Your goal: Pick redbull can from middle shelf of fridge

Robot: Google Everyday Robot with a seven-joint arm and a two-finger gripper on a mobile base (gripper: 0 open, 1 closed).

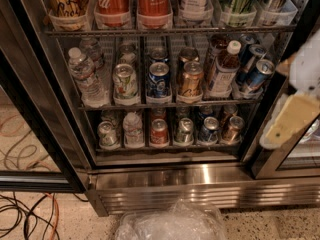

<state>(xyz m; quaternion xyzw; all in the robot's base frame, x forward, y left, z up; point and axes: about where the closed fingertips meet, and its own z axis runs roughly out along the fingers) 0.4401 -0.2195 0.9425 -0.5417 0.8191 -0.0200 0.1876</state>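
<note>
Far left of the gripper (291,120), low on the speckled floor: tangled orange and black cables (27,215).

Left of gripper, filling most of the view: large glass-door fridge (200,177) with black door frames, dark wire racks and a stainless steel base.

Up and left of gripper, top rack: two tall red Coca-Cola cans (113,2) side by side in clear trays.

Left of gripper, at about its height: the middle shelf (170,104), a dark thin-wire rack. Contents, farthest from gripper first:
- clear plastic water bottle (83,77) with white cap, upright
- green-and-white can (125,82)
- wider blue can with white label (158,79)
- copper-gold can (191,78)
- dark bottle with white cap (223,67)
- slim blue-and-silver redbull can (258,74) with shiny lid, tilted, at the right end of the shelf in the front of its row, just left of gripper and apart from it; similar slim cans lined up behind.

Down and left of gripper, lowest rack: short mixed cans, among them a red can (159,132).

Below and left of gripper, at the bottom edge: crumpled clear plastic sheet (172,225) on the floor.

Right edge of view: gripper, pale yellow and white, in front of the right-hand door frame, outside the shelves. Fingers apart.
</note>
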